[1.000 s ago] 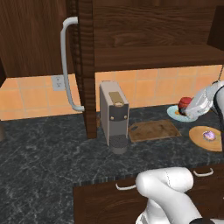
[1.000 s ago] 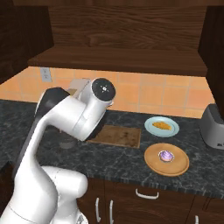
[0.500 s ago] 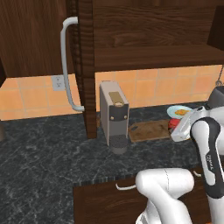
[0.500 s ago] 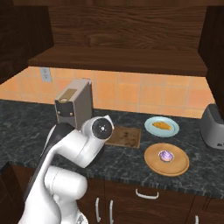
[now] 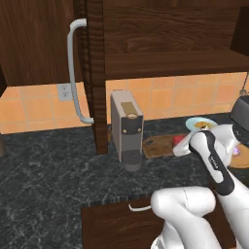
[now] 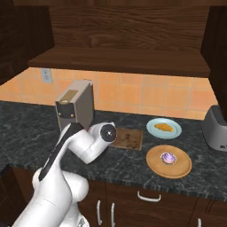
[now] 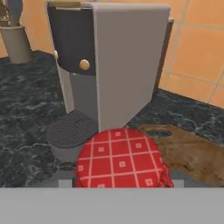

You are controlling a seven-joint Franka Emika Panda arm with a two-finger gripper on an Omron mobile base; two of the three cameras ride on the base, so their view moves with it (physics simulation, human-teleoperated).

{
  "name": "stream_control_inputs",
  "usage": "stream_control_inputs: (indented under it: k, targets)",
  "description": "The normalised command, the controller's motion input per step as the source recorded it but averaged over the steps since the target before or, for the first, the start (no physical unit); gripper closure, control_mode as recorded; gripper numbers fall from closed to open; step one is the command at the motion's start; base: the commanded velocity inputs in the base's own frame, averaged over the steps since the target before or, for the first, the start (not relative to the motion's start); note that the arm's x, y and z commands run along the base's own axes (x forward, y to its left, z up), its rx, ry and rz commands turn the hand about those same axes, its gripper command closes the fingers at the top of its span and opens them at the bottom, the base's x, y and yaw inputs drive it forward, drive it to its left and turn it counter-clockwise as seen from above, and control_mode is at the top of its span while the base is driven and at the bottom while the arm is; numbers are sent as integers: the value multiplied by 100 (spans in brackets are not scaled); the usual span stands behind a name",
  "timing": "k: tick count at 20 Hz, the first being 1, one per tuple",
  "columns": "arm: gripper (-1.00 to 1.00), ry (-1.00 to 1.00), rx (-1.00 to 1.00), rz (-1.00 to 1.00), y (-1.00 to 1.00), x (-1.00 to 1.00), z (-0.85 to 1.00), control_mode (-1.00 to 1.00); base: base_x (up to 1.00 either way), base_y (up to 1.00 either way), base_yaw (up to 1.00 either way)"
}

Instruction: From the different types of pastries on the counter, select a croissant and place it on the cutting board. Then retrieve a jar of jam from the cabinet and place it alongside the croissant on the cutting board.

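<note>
Dark black stone worktop with grey veins (image 5: 48, 165) ran below orange wall tiles and dark brown wood-grain wall cabinets (image 5: 160, 34) with a long curved grey bar handle (image 5: 74, 73). Low over that counter, the white arm's gripper (image 5: 181, 146) carried the small red jar of jam (image 7: 121, 159); in the hand view its red checked lid sat right at the bottom edge, where the fingertips would be, so how far the jaws stood apart could not be read, though the jar hung clear of the worktop. In the left base view a bit of red showed at the end of the hand, above the right part of the flat brown wooden cutting board (image 5: 158, 145). That board, with a small dark hole near its left end (image 7: 159, 132), lay just right of the tall grey coffee machine (image 5: 126, 127) with its round drip tray. Farther right, the yellow-orange oblong croissant (image 6: 163, 127) lay on a pale blue round plate (image 6: 153, 131), well off the board. Nearer, the purplish-white pastry (image 6: 167, 157) rested on a round tan wooden plate (image 6: 155, 166). At the far right stood a grey toaster (image 6: 216, 128).
</note>
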Motion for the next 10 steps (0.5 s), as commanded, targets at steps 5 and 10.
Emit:
stream_control_inputs:
  k: [5, 10]
  targets:
    - [100, 14, 3, 0, 2, 80, -27, -100, 0, 0, 0]
    - [100, -3, -23, 0, -8, 80, -55, -100, 0, 0, 0]
